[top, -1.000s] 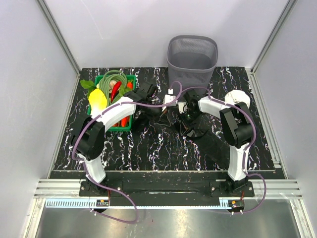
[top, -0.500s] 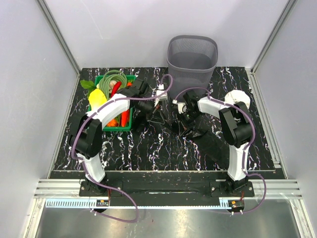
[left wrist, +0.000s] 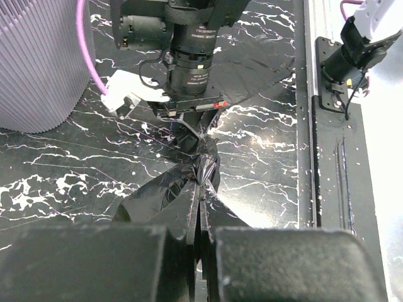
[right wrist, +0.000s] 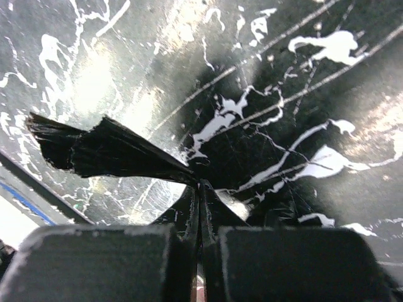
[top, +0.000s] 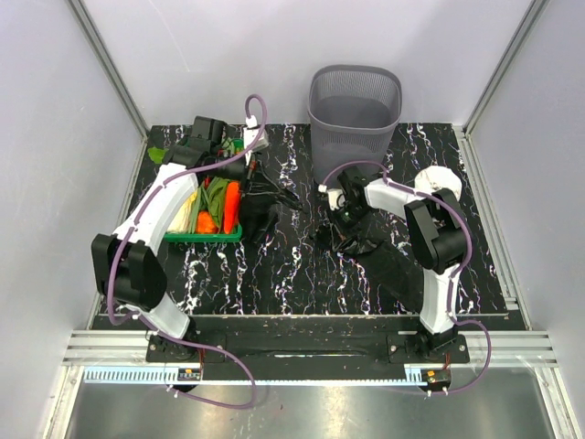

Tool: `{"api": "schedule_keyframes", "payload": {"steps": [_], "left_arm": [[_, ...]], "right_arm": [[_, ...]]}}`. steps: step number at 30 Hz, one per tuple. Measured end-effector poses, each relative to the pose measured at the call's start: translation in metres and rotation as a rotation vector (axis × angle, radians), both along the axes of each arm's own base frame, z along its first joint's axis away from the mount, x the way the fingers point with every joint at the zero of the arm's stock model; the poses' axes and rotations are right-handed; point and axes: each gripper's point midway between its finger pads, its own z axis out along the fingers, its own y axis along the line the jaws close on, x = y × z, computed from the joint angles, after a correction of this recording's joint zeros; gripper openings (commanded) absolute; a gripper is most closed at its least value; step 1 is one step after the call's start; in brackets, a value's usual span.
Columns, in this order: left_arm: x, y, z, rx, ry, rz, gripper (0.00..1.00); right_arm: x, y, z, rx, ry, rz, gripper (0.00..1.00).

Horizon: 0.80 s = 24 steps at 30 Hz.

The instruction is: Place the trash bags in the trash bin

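Marbled table (top: 292, 279): L fingers (left wrist: 94, 264), R fingers (right wrist: 101, 264) clamp trash bags (top: 267, 218) nr bin (top: 355, 110).

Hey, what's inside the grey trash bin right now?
Through the bin's open top only its grey mesh inner wall shows, nothing lying in it. Its near wall covers the lower front, so part of the floor cannot be seen.

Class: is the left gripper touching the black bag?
Touching. The left wrist view shows the left gripper shut on a pinch of the black bag, with film pressed between its jaws.
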Motion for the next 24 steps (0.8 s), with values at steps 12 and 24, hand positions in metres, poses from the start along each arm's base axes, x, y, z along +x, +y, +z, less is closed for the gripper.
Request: {"api": "schedule_keyframes", "payload": {"steps": [12,24], "left_arm": [[0.043,0.004,-0.102,0.182,0.104,0.154,0.45],[0.058,0.016,-0.163,0.443,0.117,0.290,0.48]], "right_arm": [[0.009,-0.041,0.065,-0.147,-0.201,0.071,0.00],[0.044,-0.037,0.155,-0.082,-0.453,0.069,0.00]]}}
